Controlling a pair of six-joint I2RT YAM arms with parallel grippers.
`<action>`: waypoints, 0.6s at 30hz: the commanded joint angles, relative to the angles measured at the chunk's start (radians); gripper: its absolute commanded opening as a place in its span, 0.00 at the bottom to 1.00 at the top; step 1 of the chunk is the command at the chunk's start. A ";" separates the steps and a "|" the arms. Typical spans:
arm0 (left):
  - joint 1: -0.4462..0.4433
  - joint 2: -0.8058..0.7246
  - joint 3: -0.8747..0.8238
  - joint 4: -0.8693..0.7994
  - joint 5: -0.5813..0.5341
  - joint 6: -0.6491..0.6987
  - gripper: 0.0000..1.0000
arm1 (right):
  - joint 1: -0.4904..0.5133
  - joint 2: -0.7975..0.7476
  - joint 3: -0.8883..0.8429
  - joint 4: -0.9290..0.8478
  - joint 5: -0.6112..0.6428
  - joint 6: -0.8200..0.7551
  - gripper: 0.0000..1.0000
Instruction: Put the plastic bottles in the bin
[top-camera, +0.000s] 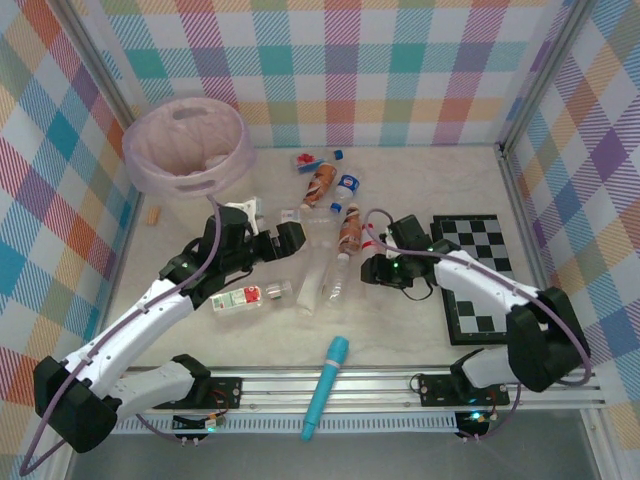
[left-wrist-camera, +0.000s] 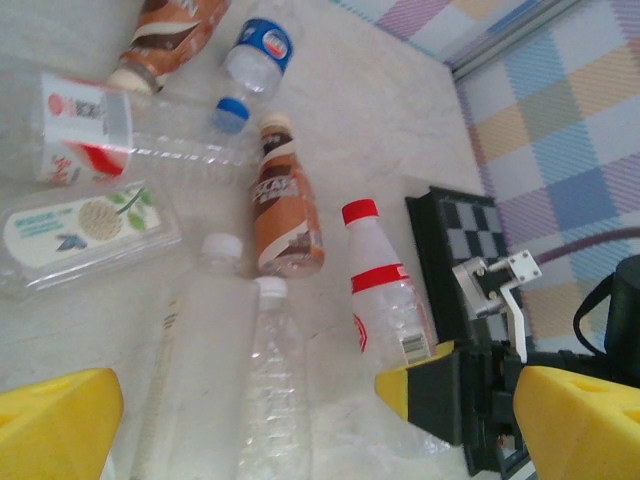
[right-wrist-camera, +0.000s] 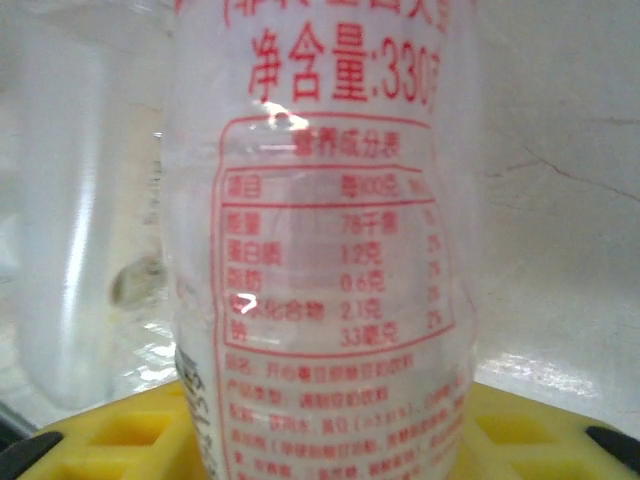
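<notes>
A long teal cylinder (top-camera: 325, 388) lies nearest, on the rail at the front edge of the desk (top-camera: 400, 330); it is no part of the job. Just beyond it a red-and-white labelled bottle (top-camera: 238, 297) lies on its side beside the left arm (top-camera: 150, 310). Two clear bottles (left-wrist-camera: 205, 370) lie side by side in the middle. The left jaws hover above these, spread wide and empty.

The right jaws, reaching in from the right arm (top-camera: 490, 280), are clamped on the lower body of a red-capped bottle (left-wrist-camera: 385, 300). It lies on the desk with its cap pointing away, and the chequered board (top-camera: 480, 270) is just to its right. A brown bottle (left-wrist-camera: 285, 205) lies just beside it on the left, and more bottles (top-camera: 335, 180) are scattered farther back. The bin (top-camera: 188, 148) sits in the far left corner, well apart from the held bottle.

The hold is on thin, smooth plastic near the base, so the wall may buckle. The bottle could then slip out or swing cap-down on lifting. The brown neighbour is close enough that a skewed lift could set it rolling. The way to the bin crosses the left arm and its open jaws, so a low carry risks a collision. A release short of the rim would drop the bottle back on the desk.
</notes>
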 joint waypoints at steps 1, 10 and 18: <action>-0.006 0.011 0.001 0.136 0.057 -0.038 1.00 | 0.001 -0.067 -0.003 0.088 -0.104 -0.053 0.48; -0.015 0.096 -0.066 0.460 0.245 -0.208 1.00 | 0.052 -0.117 0.002 0.283 -0.313 -0.164 0.48; -0.071 0.186 -0.047 0.480 0.220 -0.222 1.00 | 0.095 -0.146 -0.034 0.501 -0.352 -0.132 0.49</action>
